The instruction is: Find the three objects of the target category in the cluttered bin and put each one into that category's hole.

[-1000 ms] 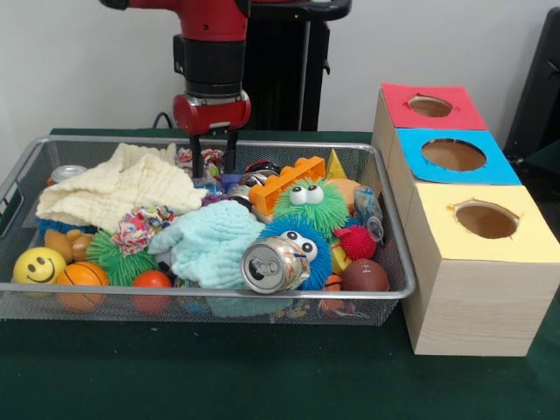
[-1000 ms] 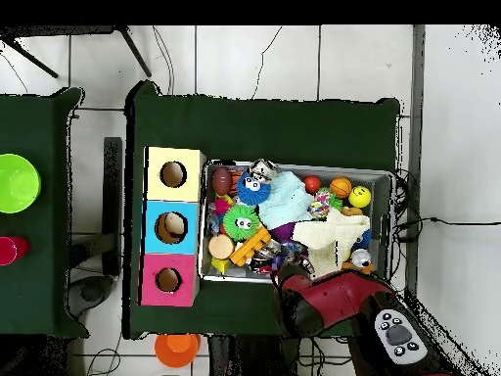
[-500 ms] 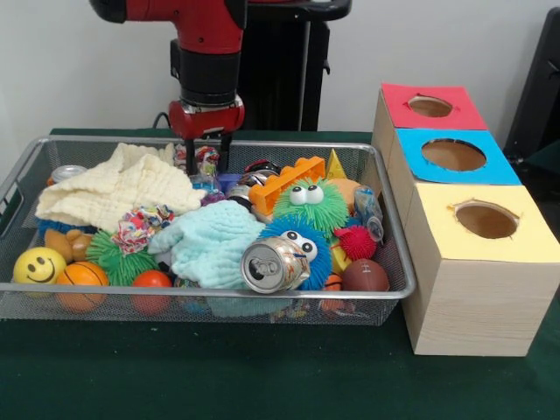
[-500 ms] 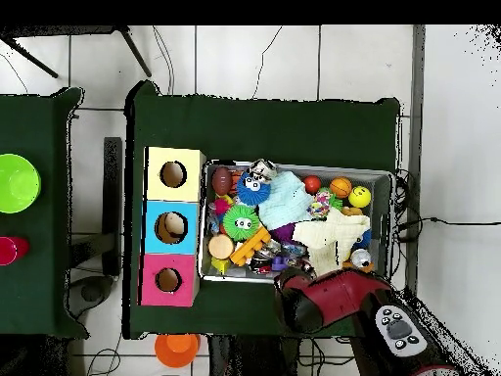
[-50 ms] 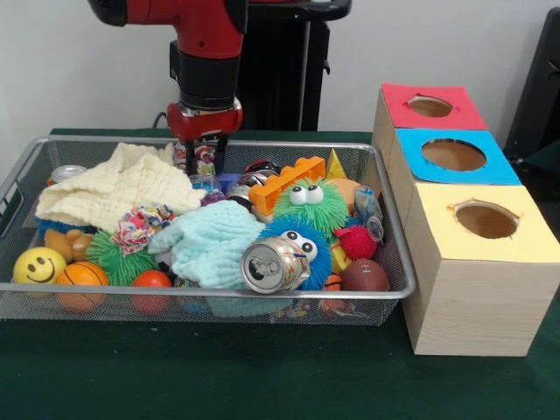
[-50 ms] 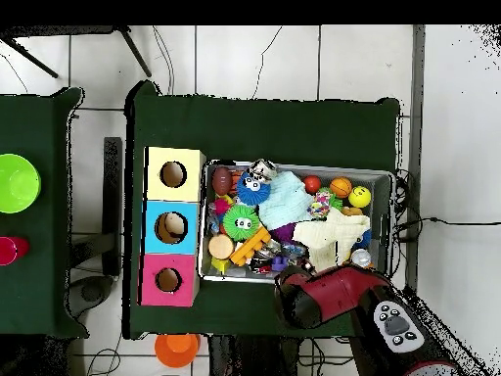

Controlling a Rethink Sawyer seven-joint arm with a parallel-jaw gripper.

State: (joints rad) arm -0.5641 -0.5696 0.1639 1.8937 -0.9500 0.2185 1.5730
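Bin (image 5: 385,293) of toys on green bench (image 5: 219,376), hand (image 5: 202,164) at its back rim — prongs apart, empty — crushed can (image 5: 274,265) well in front, no legible writing.

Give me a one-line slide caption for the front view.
Sawyer gripper hovers at the back of a toy-crammed wire bin, beside three wooden boxes with red, blue and yellow holed tops.

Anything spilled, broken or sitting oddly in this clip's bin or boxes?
Nothing is spilled outside the wire bin. The one thing that stands out is the drink can: it lies on its side atop the clutter at the front rim, its top facing the camera. The three boxes stand squarely in a row.
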